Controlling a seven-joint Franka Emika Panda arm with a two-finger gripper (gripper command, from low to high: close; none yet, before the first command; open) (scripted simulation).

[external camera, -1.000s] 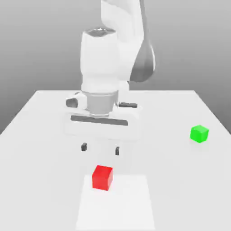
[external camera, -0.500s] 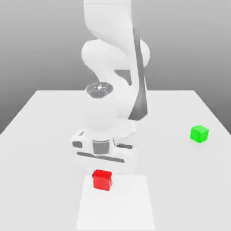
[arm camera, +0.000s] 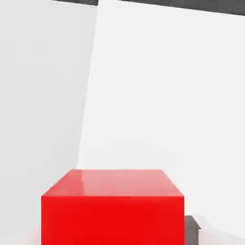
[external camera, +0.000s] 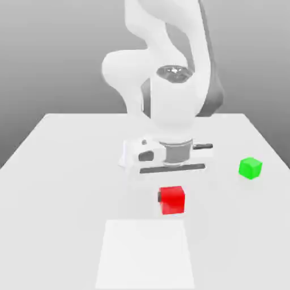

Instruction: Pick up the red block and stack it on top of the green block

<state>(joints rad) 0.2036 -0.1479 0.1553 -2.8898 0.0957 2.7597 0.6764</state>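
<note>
The pincer grips the red block, lifted clear of the desk near its middle — a white square on the desk just in front. At the exterior view's right, the green block sits near the edge, well apart.
</note>
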